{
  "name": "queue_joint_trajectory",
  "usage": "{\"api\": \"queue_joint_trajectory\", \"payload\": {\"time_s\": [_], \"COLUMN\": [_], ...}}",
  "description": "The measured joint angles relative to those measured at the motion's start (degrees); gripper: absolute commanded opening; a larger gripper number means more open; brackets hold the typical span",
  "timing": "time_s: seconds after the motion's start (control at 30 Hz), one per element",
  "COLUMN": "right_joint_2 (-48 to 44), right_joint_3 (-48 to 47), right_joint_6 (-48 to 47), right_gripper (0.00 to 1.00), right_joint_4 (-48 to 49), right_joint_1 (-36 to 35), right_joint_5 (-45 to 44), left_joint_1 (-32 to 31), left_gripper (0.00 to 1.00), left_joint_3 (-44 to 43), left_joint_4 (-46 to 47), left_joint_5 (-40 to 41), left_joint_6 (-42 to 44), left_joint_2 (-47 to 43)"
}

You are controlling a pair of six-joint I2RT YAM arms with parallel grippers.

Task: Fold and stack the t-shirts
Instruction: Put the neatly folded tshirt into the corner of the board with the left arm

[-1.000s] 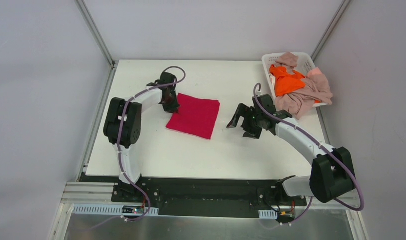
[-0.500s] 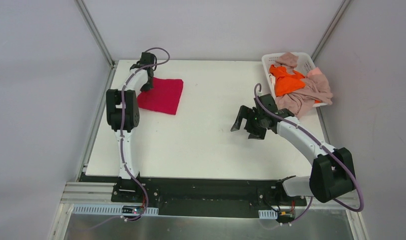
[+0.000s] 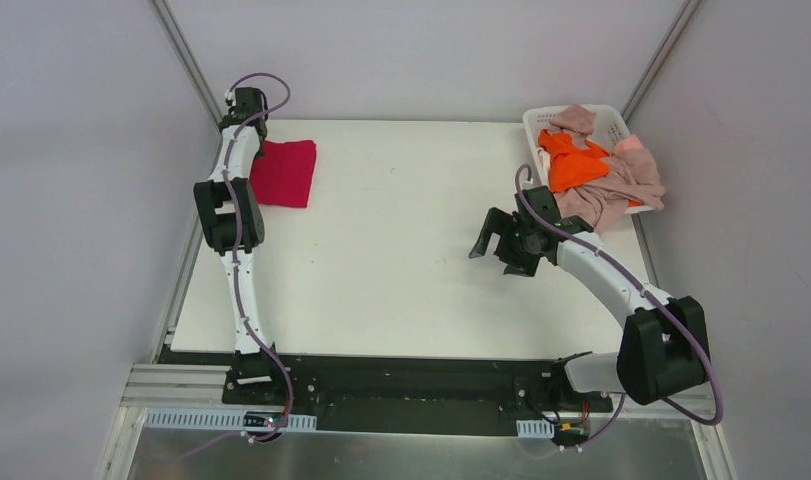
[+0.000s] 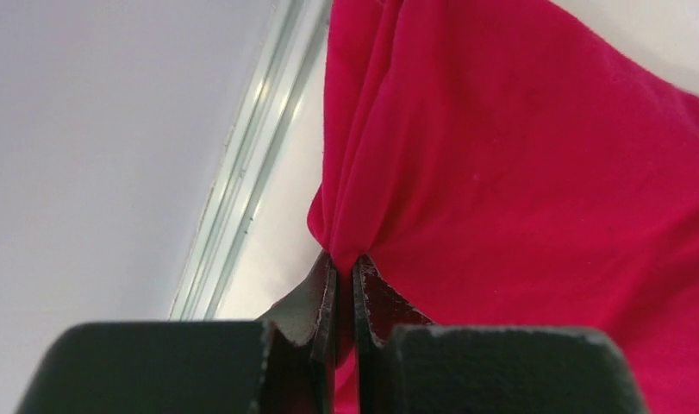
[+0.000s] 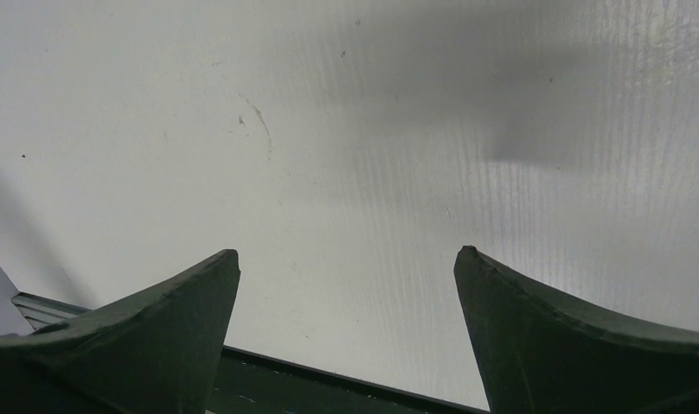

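So the red t-shirt (image 3: 284, 172) is folded into a smallish rectangle and sits way over in the far left corner of the desk (image 3: 401, 260), its left edge right at the desk's side. The left arm (image 3: 228, 200) is stretched nearly straight toward that corner, and the left jaws are pinched tight on the cloth. In the left wrist view the two dark fingers (image 4: 315, 302) are basically closed with just a sliver between them. A bunched fold of red fabric comes up out of that pinch, with creases fanning away from it. Beside the cloth in that view you can see the metal rail (image 4: 242, 172) along the desk's left edge and a pale wall past it. Over on the other side, the right arm (image 3: 601, 275) bends in toward the middle-right of the desk, and the right jaws are spread wide with nothing in them. The right wrist view shows both fingers (image 5: 147, 336) far apart with only bare white desk between them, a few little scuffs on it. They're well apart from the red t-shirt. The other laundry is in the white basket (image 3: 611, 120) at the far right corner. An orange t-shirt (image 3: 573, 162) lies crumpled on top, and the pink-beige t-shirts (image 3: 611, 195) are heaped around it, some of that cloth spilling over the near rim, close to the right arm's wrist. Can't tell how many pink ones are in there.
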State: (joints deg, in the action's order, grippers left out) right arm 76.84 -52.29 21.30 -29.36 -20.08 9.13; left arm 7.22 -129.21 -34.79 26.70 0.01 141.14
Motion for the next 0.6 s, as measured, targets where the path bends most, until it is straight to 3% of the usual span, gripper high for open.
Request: {"api": "queue_joint_trajectory", "payload": {"time_s": [0.27,0.43,0.5,0.6], "right_joint_2": [0.0,0.0,0.0,0.0], "right_joint_3": [1.2,1.4,1.4,1.5], "right_joint_6": [0.0,0.0,0.0,0.0], "right_gripper": [1.00,1.00,1.00,1.00], "right_joint_4": [1.9,2.2,2.2,2.4], "right_joint_1": [0.2,0.3,0.4,0.4], "right_joint_5": [0.0,-0.4,-0.6,-0.6], "left_joint_1": [0.3,0.3,0.3,0.3], "left_gripper": [0.03,0.30,0.58,0.67], "left_joint_3": [-5.4,-5.6,-5.8,-6.1], "left_joint_4": [0.0,-0.2,-0.2,-0.2], "left_joint_5": [0.9,2.2,2.6,3.5], "left_joint_6": [0.0,-1.0,-1.6,-3.0], "left_joint_2": [4.4,5.3,5.3,5.2]}}
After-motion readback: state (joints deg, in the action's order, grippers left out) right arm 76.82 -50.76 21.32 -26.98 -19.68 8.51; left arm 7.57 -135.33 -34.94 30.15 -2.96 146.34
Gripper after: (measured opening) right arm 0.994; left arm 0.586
